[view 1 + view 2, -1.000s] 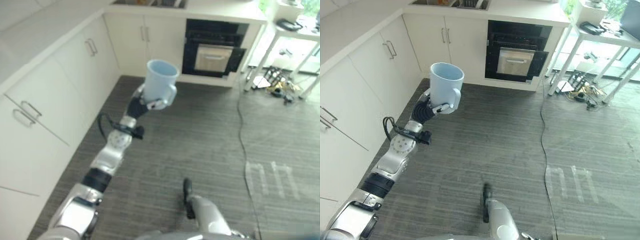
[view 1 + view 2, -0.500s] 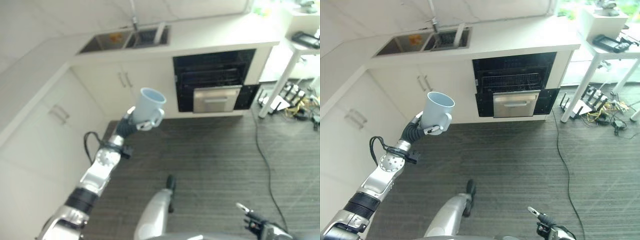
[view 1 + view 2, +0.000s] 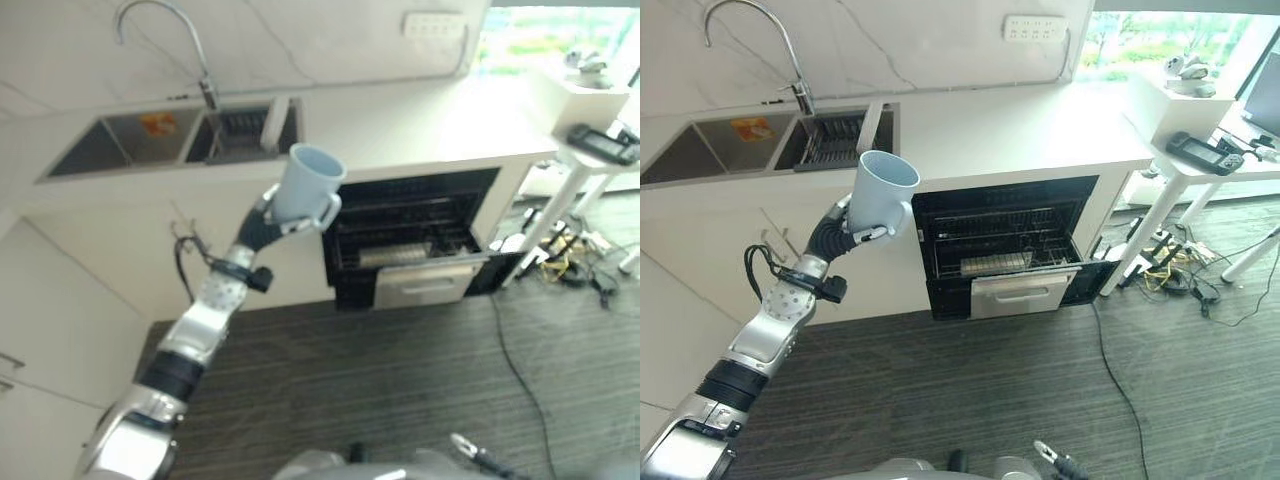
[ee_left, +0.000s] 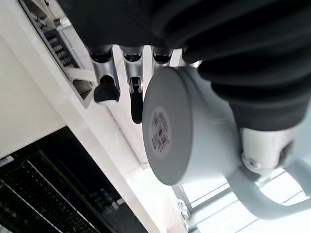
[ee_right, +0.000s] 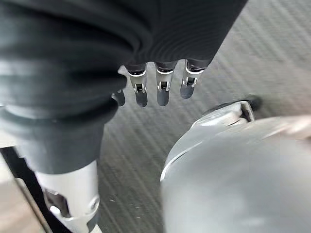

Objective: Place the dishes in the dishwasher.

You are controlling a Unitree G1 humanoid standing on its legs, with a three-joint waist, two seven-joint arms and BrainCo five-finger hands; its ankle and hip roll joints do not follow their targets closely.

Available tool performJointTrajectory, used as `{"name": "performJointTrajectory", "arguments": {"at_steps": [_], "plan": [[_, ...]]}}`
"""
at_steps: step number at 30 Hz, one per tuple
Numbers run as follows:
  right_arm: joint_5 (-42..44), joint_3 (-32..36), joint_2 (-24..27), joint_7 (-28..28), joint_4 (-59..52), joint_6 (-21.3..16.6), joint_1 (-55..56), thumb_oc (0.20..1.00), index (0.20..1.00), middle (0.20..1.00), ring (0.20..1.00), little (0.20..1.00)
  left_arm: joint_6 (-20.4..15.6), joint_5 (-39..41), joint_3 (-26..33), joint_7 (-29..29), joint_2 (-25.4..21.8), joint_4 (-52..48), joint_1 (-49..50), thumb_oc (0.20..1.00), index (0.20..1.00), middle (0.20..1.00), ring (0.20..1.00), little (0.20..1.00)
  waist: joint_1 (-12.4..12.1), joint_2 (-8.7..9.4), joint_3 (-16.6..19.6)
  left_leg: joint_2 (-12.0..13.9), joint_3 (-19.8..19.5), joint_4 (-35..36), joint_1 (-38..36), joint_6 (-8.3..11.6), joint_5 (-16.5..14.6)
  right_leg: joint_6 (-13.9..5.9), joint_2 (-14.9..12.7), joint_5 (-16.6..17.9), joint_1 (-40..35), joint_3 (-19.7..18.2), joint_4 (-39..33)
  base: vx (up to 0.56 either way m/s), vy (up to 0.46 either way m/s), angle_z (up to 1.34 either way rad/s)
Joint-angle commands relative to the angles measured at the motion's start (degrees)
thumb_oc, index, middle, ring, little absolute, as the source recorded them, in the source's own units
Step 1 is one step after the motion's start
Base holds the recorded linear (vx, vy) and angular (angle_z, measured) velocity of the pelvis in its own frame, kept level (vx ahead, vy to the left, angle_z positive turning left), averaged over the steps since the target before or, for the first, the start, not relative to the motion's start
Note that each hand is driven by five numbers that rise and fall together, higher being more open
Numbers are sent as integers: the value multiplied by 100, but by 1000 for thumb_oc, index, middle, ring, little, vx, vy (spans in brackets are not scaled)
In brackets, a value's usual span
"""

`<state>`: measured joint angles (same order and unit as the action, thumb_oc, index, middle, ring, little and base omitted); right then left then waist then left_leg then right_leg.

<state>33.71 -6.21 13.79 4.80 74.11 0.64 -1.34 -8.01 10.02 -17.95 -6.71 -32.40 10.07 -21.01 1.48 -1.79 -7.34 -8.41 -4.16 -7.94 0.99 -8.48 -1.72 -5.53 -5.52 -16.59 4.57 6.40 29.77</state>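
A pale blue mug (image 3: 305,180) is held upright in the air, mouth up, with my left hand (image 3: 853,232) shut on its lower part. In the left wrist view the mug's base (image 4: 165,131) faces the camera, with the thumb (image 4: 265,145) curled round its side and the fingers (image 4: 107,82) behind it. It hangs in front of the white counter's edge, just left of the open black dishwasher (image 3: 1005,245), whose wire rack (image 3: 1000,262) sits partly pulled out. My right hand (image 5: 160,87) hangs low over the floor with relaxed fingers, holding nothing.
A double sink (image 3: 740,145) with a curved tap (image 3: 790,60) lies in the counter behind the mug. White cabinets run along the left. At the right stands a white side table (image 3: 1205,150) with a black device, and cables (image 3: 1170,280) trail on the dark floor.
The whole picture has shifted as the camera lifted toward the counter and wall. The mug stays in my left hand, now level with the counter edge beside the dishwasher.
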Motion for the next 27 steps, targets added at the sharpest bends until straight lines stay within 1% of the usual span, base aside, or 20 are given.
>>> {"name": "performJointTrajectory", "arguments": {"at_steps": [1, 2, 3, 4, 5, 7, 9, 11, 13, 14, 16, 17, 18, 19, 20, 21, 22, 23, 24, 27], "plan": [[-80, -39, 266, -39, 176, -28, 29, 1000, 1000, 1000, 1000, 1000, -259, -107, 168, -193, 101, -468, -131, 200, 200, 200, 200, 200, 85, -46, -34, 591, 453, -925, 429, 456, -780, -147, -107, 1568, -13, -209, -1258, 54, -183, -4], [-132, -10, 295, 5, 204, -5, 14, 1000, 1000, 1000, 1000, 1000, -220, -118, 135, -253, 88, -477, -155, 200, 200, 200, 200, 200, 121, 8, -46, 575, 428, -925, 391, 474, -854, -220, -246, 1689, 230, -404, -1258, 84, -284, -2], [-211, 43, 323, 76, 240, 28, -9, 1000, 1000, 1000, 1000, 1000, -194, -152, 124, -296, 68, -496, -166, 200, 200, 200, 200, 200, 144, 73, -51, 603, 388, -925, 357, 507, -964, -334, -330, 1749, 483, -725, -1258, 113, -382, 2], [-281, 65, 314, 112, 248, 44, 1, 1000, 1000, 1000, 1000, 1000, -181, -173, 141, -298, 41, -531, -140, 200, 200, 200, 200, 200, 153, 103, -45, 682, 346, -925, 342, 546, -1012, -397, -321, 1724, 552, -859, -1258, 108, -376, 18], [-313, 52, 304, 123, 243, 62, 13, 1000, 1000, 1000, 1000, 1000, -166, -202, 160, -293, 40, -557, -112, 200, 200, 200, 200, 200, 144, 116, -35, 729, 336, -925, 347, 576, -1018, -408, -294, 1643, 525, -867, -1258, 96, -361, 29], [-269, 10, 288, 86, 243, 48, 69, 1000, 1000, 1000, 1000, 1000, -91, -222, 226, -288, 63, -674, 22, 200, 200, 200, 200, 200, 60, 181, 26, 883, 388, -925, 380, 706, -987, -371, -280, 1405, 385, -686, -1258, 77, -332, 31], [-183, 2, 326, 9, 220, 22, 71, 1000, 1000, 1000, 1000, 1000, -28, -259, 269, -294, 85, -802, 134, 200, 200, 200, 200, 200, 11, 218, 87, 1091, 439, -925, 388, 841, -938, -274, -235, 1217, 290, -520, -1258, 42, -314, 16], [-107, 41, 401, 3, 169, 30, 52, 1000, 1000, 1000, 1000, 1000, 37, -330, 284, -287, 118, -921, 223, 200, 200, 200, 200, 200, -16, 237, 121, 1329, 440, -925, 413, 984, -850, -140, -116, 1058, 199, -376, -1258, 12, -344, 23], [-32, 36, 423, 15, 137, 60, 27, 1000, 1000, 1000, 1000, 1000, 34, -362, 279, -336, 140, -944, 247, 200, 200, 200, 200, 200, -21, 235, 121, 1438, 444, -925, 417, 1045, -796, -61, -54, 987, 147, -291, -1258, 9, -249, 32], [-167, 16, 436, 31, 89, 95, 6, 1000, 1000, 1000, 1000, 1000, 36, -383, 254, -408, 160, -959, 248, 200, 200, 200, 200, 200, 0, 236, 116, 1536, 522, -925, 389, 1077, -717, 30, 19, 940, 90, -230, -1258, 24, -188, 34], [-329, -38, 460, 45, 55, 167, 10, 1000, 1000, 1000, 1000, 1000, 12, -360, 214, -480, 204, -935, 226, 200, 200, 200, 200, 200, 17, 248, 64, 1532, 690, -925, 330, 1085, -563, 119, 61, 924, 10, -189, -1258, 56, -153, 26], [-349, -62, 490, 24, 64, 204, 61, 1000, 1000, 1000, 1000, 1000, -23, -328, 155, -456, 245, -893, 135, 200, 200, 200, 200, 200, 19, 261, -32, 1479, 956, -925, 362, 1110, -272, 198, 61, 896, -102, -115, -1258, 68, -81, 35], [-317, -42, 499, -6, 92, 211, 86, 1000, 1000, 1000, 1000, 1000, -33, -325, 129, -402, 280, -889, 88, 200, 200, 200, 200, 200, 19, 239, -85, 1456, 1074, -925, 465, 1129, -168, 215, 64, 877, -156, -48, -1258, 72, 37, 53], [-286, -25, 516, 4, 168, 205, 95, 1000, 1000, 1000, 1000, 1000, -56, -362, 87, -395, 314, -894, 62, 200, 200, 200, 200, 200, 10, 146, -140, 1385, 1107, -925, 680, 1133, -231, 205, 136, 845, -208, 9, -1258, 70, 125, 63], [-248, -21, 518, -3, 218, 183, 96, 1000, 1000, 1000, 1000, 1000, -80, -368, 77, -378, 322, -910, 61, 200, 200, 200, 200, 200, -5, 70, -168, 1367, 1134, -925, 848, 1155, -203, 206, 193, 804, -251, 53, -1258, 84, 151, 70], [-196, -9, 525, 2, 254, 159, 100, 1000, 1000, 1000, 1000, 1000, -95, -362, 73, -349, 324, -936, 60, 200, 200, 200, 200, 200, -18, 25, -194, 1381, 1184, -925, 993, 1184, -136, 212, 221, 767, -294, 108, -1258, 128, 189, 66], [-109, 33, 526, 5, 288, 112, 102, 1000, 1000, 1000, 1000, 1000, -140, -366, 60, -283, 334, -960, 43, 200, 200, 200, 200, 200, -40, -13, -215, 1434, 1349, -925, 1171, 1180, -48, 226, 217, 686, -366, 230, -1258, 149, 233, 68], [-101, 16, 518, -6, 270, 93, 90, 1000, 1000, 1000, 1000, 1000, -157, -407, 65, -298, 340, -958, 48, 200, 200, 200, 200, 200, -71, -11, -201, 1384, 1318, -925, 1224, 1142, -64, 220, 191, 667, -375, 240, -1258, 210, 312, 56], [-77, -4, 506, 2, 231, 109, 81, 1000, 1000, 1000, 1000, 1000, -157, -415, 66, -365, 310, -948, 66, 200, 200, 200, 200, 200, -131, 22, -186, 1225, 1186, -925, 1219, 1079, -124, 175, 115, 643, -432, 227, -1258, 171, 270, 28], [-286, -32, 429, 3, 149, 90, 132, 1000, 1000, 1000, 1000, 1000, -206, -415, 135, -346, 244, -857, 43, 200, 200, 200, 200, 200, -214, 32, -80, 1141, 1202, -925, 1139, 928, -292, 97, -56, 671, -509, 434, -1258, 187, 205, -24]]}}
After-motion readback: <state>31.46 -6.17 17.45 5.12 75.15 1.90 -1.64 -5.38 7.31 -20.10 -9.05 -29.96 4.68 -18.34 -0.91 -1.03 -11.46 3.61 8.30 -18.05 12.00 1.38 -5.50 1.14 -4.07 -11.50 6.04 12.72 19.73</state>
